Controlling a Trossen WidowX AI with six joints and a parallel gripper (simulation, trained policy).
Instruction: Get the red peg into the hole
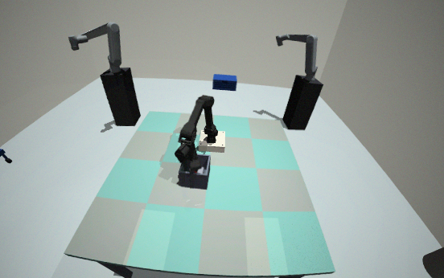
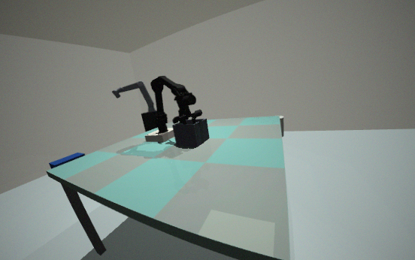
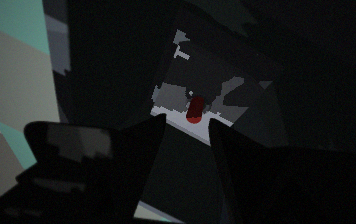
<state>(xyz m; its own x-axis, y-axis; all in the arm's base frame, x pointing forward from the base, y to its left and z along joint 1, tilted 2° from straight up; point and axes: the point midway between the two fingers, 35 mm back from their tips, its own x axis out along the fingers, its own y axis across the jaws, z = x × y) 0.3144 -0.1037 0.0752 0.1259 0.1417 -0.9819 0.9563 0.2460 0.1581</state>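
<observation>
Downward, hand points into box, fingers partly open, gripping nothing.

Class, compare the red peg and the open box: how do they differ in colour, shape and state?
The red peg is red, while the open box is dark grey. The peg is slim and rounded; the box is broad and square-cornered. The peg is inside the box, whereas the box stands on the table.
</observation>
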